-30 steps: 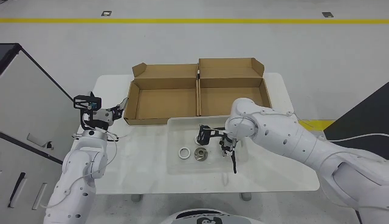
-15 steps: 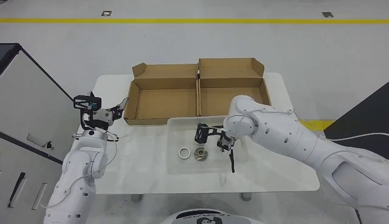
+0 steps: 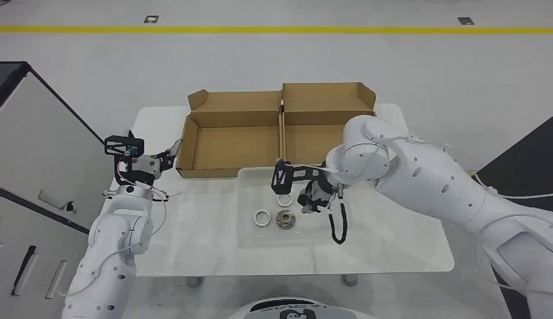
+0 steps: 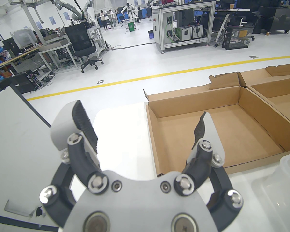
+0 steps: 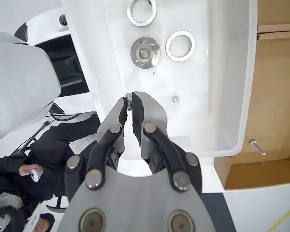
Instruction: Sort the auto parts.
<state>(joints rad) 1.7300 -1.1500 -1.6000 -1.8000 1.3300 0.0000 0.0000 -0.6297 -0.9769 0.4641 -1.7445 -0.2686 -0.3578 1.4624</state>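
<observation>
Right arm is bent in over the translucent white plastic bin [image 3: 246,235], wrist turned down. The right hand [image 5: 128,97] is clenched on a small threaded metal bolt [image 5: 128,95], pinched at the very tips of the pads. The left hand [image 4: 140,113] is released, jaws wide apart. It's parked at the left edge of the white counter [image 3: 199,232], just beside the front corner of the left brown cardboard box [image 3: 233,146] and aimed across it. The bin's back wall runs along the front walls of that box and the right brown cardboard box [image 3: 311,146], which stand side by side. Right wrist view gives the bin contents. Beyond the fingertips are a silver flanged metal disc [image 5: 145,53], one flat silver metal ring [image 5: 128,10] and a second silver ring [image 5: 168,47], with a stretch of bin floor between them and the hand. A small loose metal fastener [image 5: 175,100] lies nearer the tips. A long metal bolt [image 5: 256,147] lies in the right box, just past the bin corner.
</observation>
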